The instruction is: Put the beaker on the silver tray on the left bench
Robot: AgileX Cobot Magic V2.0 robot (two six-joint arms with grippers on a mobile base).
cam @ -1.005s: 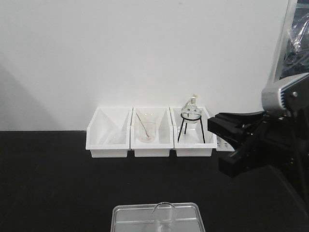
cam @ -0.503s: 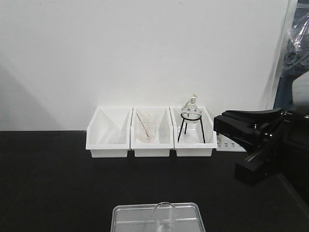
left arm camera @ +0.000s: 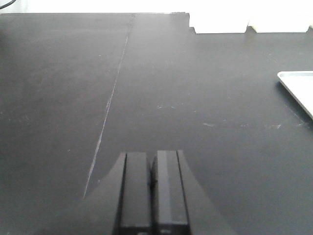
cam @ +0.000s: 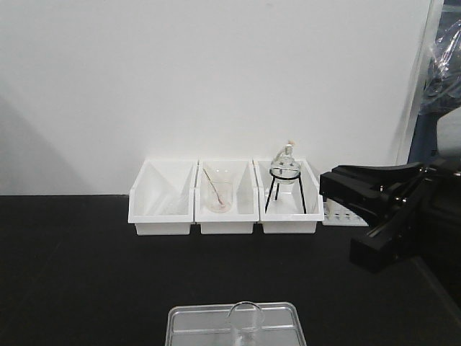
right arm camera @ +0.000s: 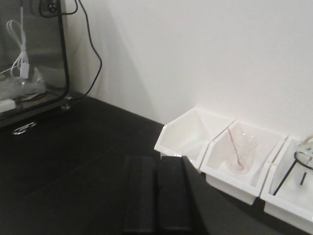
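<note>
The small clear beaker (cam: pixel 245 323) stands upright in the silver tray (cam: pixel 191 322) at the bottom centre of the front view, on the black bench (cam: pixel 72 274). A corner of the tray also shows at the right edge of the left wrist view (left arm camera: pixel 298 87). My right gripper (cam: pixel 323 187) hangs at the right, well above and apart from the beaker; in its wrist view (right arm camera: pixel 156 159) the jaws are shut and empty. My left gripper (left arm camera: pixel 151 154) is shut and empty, low over bare benchtop left of the tray.
Three white bins (cam: pixel 162 205) stand in a row against the back wall. The middle one holds a beaker with a rod (cam: pixel 218 193), the right one a round flask on a black tripod (cam: pixel 285 184). A glass-fronted cabinet (right arm camera: pixel 29 54) stands far left.
My right arm has drawn back to the right and slightly up over the last second, and is still moving. The beaker and tray have not moved.
</note>
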